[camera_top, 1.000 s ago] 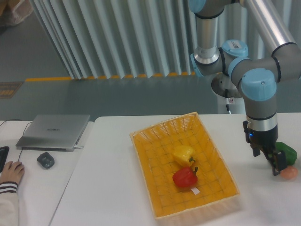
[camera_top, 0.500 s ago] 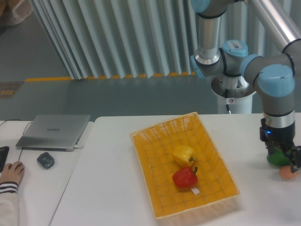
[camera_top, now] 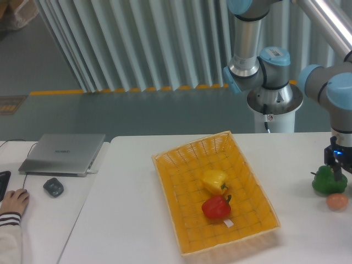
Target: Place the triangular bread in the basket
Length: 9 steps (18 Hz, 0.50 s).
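A: Arm has swung right over the last sec. Pincer (camera_top: pixel 336 165) was left of the green bell pepper (camera_top: pixel 329 181) w/ fingers in view; now it sits at the frame's right edge, just above that pepper.

B: Open or shut?

A: Open. The wrist w/ a blue light shows, one finger hanging below it; the other is spread away past the edge. Nothing visibly held.

B: Where's the triangular bread?

A: Not in view anywhere. Judgement: it prob. lies off-frame to the right, since the arm is heading that way, but can't confirm.

B: Basket?

A: Basket (camera_top: pixel 165 187) is mid-desk, unmoved, holding a yellow bell pepper (camera_top: pixel 214 180) and a red bell pepper (camera_top: pixel 216 207), the two just beside each other. No bread in it, so the task is at the reach stage, nothing placed yet.

B: Other stuff?

A: Small orange-pink ball (camera_top: pixel 336 201) on the desk (camera_top: pixel 132 220) just in front of the green pepper. Far left: laptop (camera_top: pixel 63 153), dark mouse (camera_top: pixel 53 187), a person's hand (camera_top: pixel 14 201) at the edge. All unchanged.
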### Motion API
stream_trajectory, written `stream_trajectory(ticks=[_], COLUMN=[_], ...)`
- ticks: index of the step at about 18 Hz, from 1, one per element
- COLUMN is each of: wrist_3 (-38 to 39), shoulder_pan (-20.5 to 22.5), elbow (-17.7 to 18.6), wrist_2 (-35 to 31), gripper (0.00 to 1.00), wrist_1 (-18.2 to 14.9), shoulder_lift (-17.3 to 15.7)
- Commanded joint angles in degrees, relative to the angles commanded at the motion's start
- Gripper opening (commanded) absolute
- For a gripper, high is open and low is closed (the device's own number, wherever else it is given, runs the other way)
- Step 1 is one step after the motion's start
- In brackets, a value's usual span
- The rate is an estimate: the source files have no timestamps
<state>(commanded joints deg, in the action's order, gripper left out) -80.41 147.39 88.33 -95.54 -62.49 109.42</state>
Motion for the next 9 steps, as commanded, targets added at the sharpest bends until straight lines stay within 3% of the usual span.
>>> stream_trajectory(ticks=[6, 9], wrist_3=[-13.8, -14.5], shoulder_pan=[2.8, 4.0], elbow=[2.5, 3.3], wrist_2=[-0.3, -0.1], gripper=[1.00, 1.00], wrist_1=[0.0, 0.1], shoulder_lift=[-0.1, -0.1])
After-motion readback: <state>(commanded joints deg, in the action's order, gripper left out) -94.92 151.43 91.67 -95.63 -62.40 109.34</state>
